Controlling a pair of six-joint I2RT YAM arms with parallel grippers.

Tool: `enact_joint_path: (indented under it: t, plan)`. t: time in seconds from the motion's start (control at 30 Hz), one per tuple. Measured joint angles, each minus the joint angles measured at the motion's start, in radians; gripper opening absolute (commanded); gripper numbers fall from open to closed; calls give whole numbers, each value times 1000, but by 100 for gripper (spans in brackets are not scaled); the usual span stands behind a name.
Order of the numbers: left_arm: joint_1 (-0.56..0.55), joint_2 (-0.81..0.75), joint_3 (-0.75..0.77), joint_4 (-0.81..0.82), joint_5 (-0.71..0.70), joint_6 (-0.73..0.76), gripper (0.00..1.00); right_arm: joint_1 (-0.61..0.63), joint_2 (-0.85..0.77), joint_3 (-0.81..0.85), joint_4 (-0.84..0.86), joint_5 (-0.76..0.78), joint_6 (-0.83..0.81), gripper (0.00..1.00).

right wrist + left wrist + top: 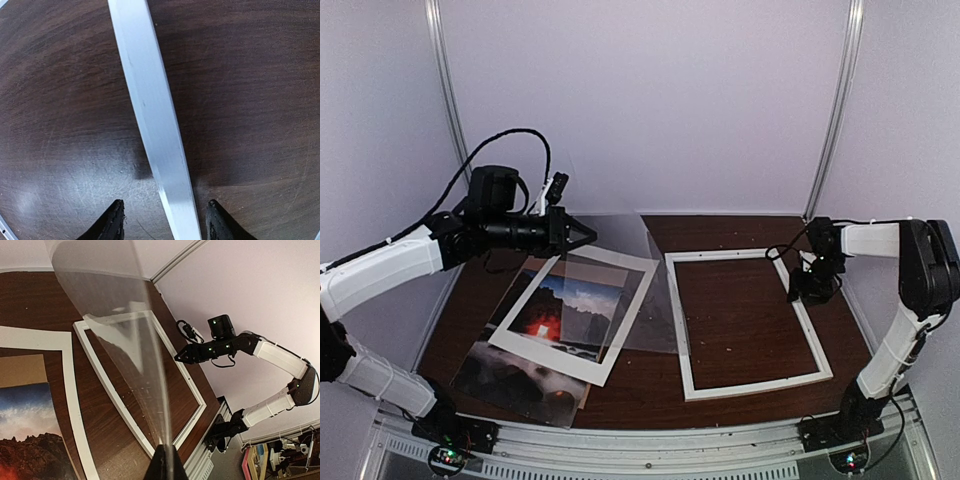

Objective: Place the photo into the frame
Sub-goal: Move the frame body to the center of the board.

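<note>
On the left half of the table [640, 395], the photo [555, 320] lies flat and tilted. A white mat [620, 322] lies on top of it. The red sun and blue sky show through the mat window. The lower left part of the print extends past the mat edge toward the near side. The photo is outside the frame [745, 320] and well apart from its opening.

The frame lies flat on the right half of the table, just beside the mat. A dark brown surface shows inside its white rails.

Left gripper [582, 236]: raised above the far corner of the mat, pointing toward the frame. The left wrist view shows the fingers [164, 460] pressed together on the edge of a clear sheet [125, 315]. The sheet is off the table at the held edge and slopes down over the gap between mat and frame. The near rail of the frame [119, 400] and the right gripper [180, 358] are visible past and through it.

Right gripper [810, 290]: positioned low over the right rail of the frame. The right wrist view shows the two fingertips [115, 220] spread, one on each side of the white rail [155, 125]. Neither fingertip touches the rail. Whether the tips contact the surface below cannot be determined.
</note>
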Motion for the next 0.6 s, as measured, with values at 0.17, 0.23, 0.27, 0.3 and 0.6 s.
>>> enact_joint_path:
  t: [0.17,0.23,0.27,0.3,0.6]
  plan:
    - [0,-9,41,-47,1,43,0,0,20,-5,0,20,-5,47]
    - [0,-26,53,-56,1,61,0,0,22,-8,5,23,-6,44]
    - [0,-31,54,-57,1,63,0,0,22,-10,7,23,-8,43]
    - [0,-36,56,-58,1,66,0,0,22,-14,11,23,-10,40]
    - [0,-50,95,-75,-8,85,0,0,-11,-100,102,-8,16,31]
